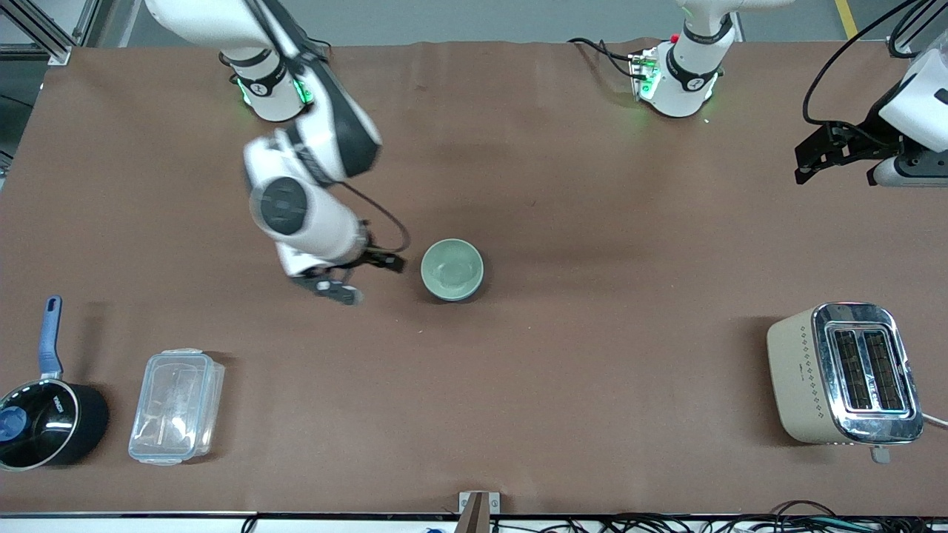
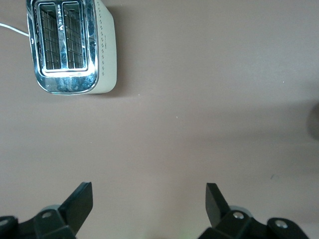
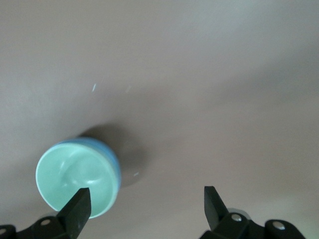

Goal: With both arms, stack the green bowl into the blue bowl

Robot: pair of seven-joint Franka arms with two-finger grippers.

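Right gripper (image 1: 361, 277) beside green bowl (image 1: 452, 269)

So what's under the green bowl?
The pale mint-green round bowl sits inside a blue bowl; only its blue rim and side peek out. The rest of it, and the table underneath, is covered.

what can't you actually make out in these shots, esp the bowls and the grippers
- Blue bowl: the green bowl nested inside hides all but a rim sliver in the right wrist view; the front view barely shows it.
- Right gripper: motion-blurred in the front view, beside the bowls; open in its wrist view.
- Left gripper: arm cut by the front view's edge; open over bare table.
- Saucepan: cut by the edge.
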